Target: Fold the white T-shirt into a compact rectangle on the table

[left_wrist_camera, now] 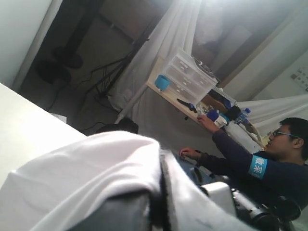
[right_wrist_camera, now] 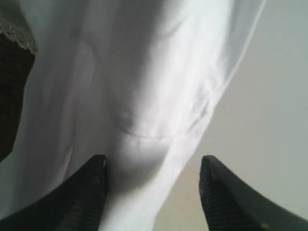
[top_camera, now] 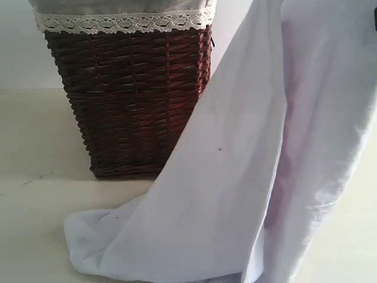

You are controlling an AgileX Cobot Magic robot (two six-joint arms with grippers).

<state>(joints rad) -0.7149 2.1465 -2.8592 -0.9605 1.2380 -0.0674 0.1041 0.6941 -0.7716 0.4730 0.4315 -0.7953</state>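
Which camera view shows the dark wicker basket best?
The exterior view shows it best. Most of the wicker basket is visible there, and only one lower corner is hidden by the white T-shirt. The right wrist view shows just a dark sliver of it at the picture's edge. The left wrist view does not show it.

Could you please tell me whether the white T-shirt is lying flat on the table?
No, most of the white T-shirt hangs down from above beside the wicker basket, with only its lower end resting on the table.
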